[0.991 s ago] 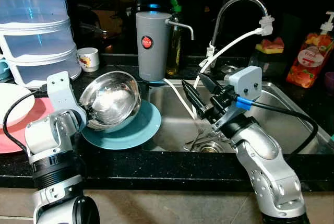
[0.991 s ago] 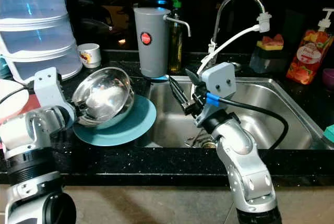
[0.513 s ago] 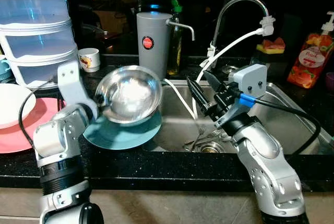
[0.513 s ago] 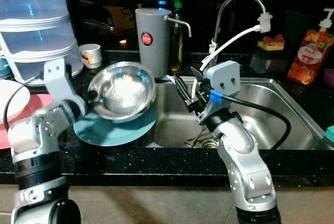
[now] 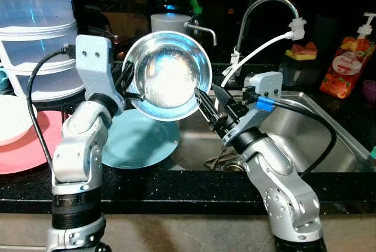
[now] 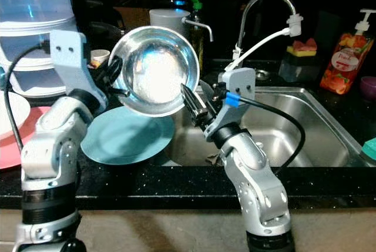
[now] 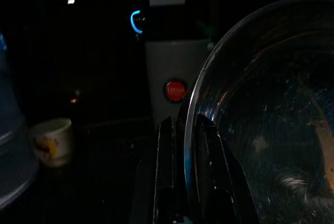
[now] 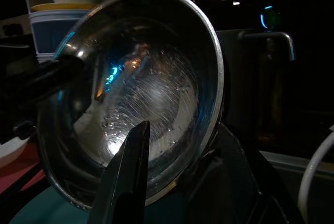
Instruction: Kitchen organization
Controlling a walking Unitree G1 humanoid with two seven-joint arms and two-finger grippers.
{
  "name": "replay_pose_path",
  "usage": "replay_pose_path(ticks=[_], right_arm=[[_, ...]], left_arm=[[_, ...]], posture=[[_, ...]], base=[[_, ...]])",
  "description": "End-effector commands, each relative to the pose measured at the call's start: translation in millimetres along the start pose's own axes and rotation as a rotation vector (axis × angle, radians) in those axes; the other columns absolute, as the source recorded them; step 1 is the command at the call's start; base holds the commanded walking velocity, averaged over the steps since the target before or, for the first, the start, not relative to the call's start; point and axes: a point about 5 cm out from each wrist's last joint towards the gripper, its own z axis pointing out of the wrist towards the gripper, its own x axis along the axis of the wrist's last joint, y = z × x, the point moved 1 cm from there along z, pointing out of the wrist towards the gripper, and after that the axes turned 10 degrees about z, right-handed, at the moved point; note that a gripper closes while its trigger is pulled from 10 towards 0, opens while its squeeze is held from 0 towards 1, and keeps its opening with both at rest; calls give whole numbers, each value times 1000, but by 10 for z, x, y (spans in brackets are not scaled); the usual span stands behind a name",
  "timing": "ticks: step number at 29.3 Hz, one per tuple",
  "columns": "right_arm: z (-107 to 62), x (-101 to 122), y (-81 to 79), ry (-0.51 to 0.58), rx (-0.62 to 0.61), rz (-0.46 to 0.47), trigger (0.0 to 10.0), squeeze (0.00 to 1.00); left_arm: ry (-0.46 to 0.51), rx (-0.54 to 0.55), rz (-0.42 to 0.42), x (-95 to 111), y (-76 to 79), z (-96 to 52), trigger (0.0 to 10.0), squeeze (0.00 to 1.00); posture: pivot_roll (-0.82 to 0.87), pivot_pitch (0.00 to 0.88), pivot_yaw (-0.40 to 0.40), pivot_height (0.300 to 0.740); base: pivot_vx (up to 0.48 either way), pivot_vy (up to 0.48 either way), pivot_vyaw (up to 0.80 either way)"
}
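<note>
In the left eye view, the steel bowl (image 5: pixel 167 76) is held up in the air, tipped on edge so its round mouth faces the camera. The left gripper (image 5: pixel 127 85) pinches its rim, fingers clamped on the edge. The right gripper (image 5: pixel 209 111) reaches toward the bowl's lower edge, its fingers spread apart with the rim near them. Below the bowl a teal plate (image 5: pixel 138 140) lies on the dark speckled worktop (image 5: pixel 176 187), beside the steel sink (image 5: pixel 305 134) with its curved tap (image 5: pixel 264 11). A pink plate (image 5: pixel 23 146) and stacked clear containers (image 5: pixel 38 40) stand beyond the left gripper; a soap bottle (image 5: pixel 345 61) stands past the sink.

In the left wrist view, two black fingers (image 7: pixel 169 172) close on the bowl's thin rim; behind stand a grey dispenser (image 7: pixel 175 88) and a small cup (image 7: pixel 49 140).

In the right wrist view, the bowl's shiny inside shows fine circular scratches and bright reflections, between the parted fingers (image 8: pixel 130 177).
</note>
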Motion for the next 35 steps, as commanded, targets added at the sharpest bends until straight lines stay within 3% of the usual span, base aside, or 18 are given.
replay_pose_path(ticks=[1, 4, 7, 10, 11, 12, 13, 14, 18, 20, 21, 26, 27, 31, 32, 33, 34, 35], right_arm=[[6, -49, -16, -26, 3, 19, 10000, 0], [8, -169, 136, -117, -110, -14, 10000, 0], [4, -197, 175, -136, -137, -15, 10000, 0], [-9, -269, 274, -185, -204, -18, 10000, 0], [-18, -301, 326, -204, -240, -16, 9255, 0], [-28, -330, 378, -219, -278, -14, 5765, 0], [-35, -345, 410, -227, -300, -12, 5765, 0], [-45, -357, 448, -231, -324, -11, 0, 0], [-59, -367, 502, -231, -357, -9, 0, 0], [-70, -389, 557, -238, -391, 0, 0, 0], [-74, -400, 575, -241, -405, 6, 0, 0], [-72, -408, 609, -239, -439, 17, 0, 0], [-75, -409, 627, -238, -451, 12, 0, 0], [-97, -440, 740, -252, -515, -23, 0, 0], [-109, -445, 805, -258, -550, -57, 3098, 0], [-109, -445, 805, -258, -550, -57, 3098, 0], [-120, -443, 880, -261, -590, -91, 10000, 0], [-120, -443, 880, -261, -590, -91, 10000, 0]], left_arm=[[49, -61, 6, 72, 111, -7, 10000, 0], [102, -164, -35, 130, 263, -60, 10000, 0], [111, -188, -34, 136, 298, -72, 10000, 0], [127, -250, 1, 140, 414, -97, 10000, 0], [135, -272, 40, 125, 483, -103, 10000, 0], [142, -297, 78, 104, 551, -111, 10000, 0], [147, -311, 101, 90, 594, -117, 10000, 0], [139, -325, 146, 50, 646, -118, 10000, 0], [117, -358, 186, -28, 729, -121, 10000, 0], [59, -345, 197, -145, 790, -78, 10000, 0], [40, -354, 187, -187, 825, -63, 10000, 1000], [34, -321, 185, -195, 855, -19, 10000, 1000], [35, -311, 158, -178, 838, -15, 10000, 39], [33, -280, 62, -146, 748, -22, 10000, 0], [28, -279, 38, -151, 722, -36, 10000, 0], [28, -279, 38, -151, 722, -36, 10000, 0], [23, -282, 24, -161, 700, -55, 10000, 0], [23, -282, 24, -161, 700, -55, 10000, 0]], posture=[[57, 37, -18, 740], [48, 30, -16, 740], [45, 30, -16, 740], [35, 24, -17, 740], [31, 22, -19, 740], [30, 21, -20, 740], [28, 20, -21, 740], [27, 20, -25, 740], [28, 22, -31, 740], [32, 30, -38, 740], [36, 34, -42, 740], [42, 46, -41, 740], [42, 46, -41, 740], [45, 55, -39, 740], [45, 55, -39, 740], [45, 55, -39, 740], [44, 56, -38, 740], [44, 56, -38, 740]], base=[[0, 0, 0], [0, 0, 0], [0, 0, 0], [0, 0, 0], [0, 0, 0], [0, 0, 0], [0, 0, 0], [0, 0, 0], [0, 0, 0], [0, 0, 0], [0, 0, 0], [0, 0, 0], [0, 0, 0], [0, 0, 0], [0, 0, 0], [0, 0, 0], [0, 0, 0], [0, 0, 0]])
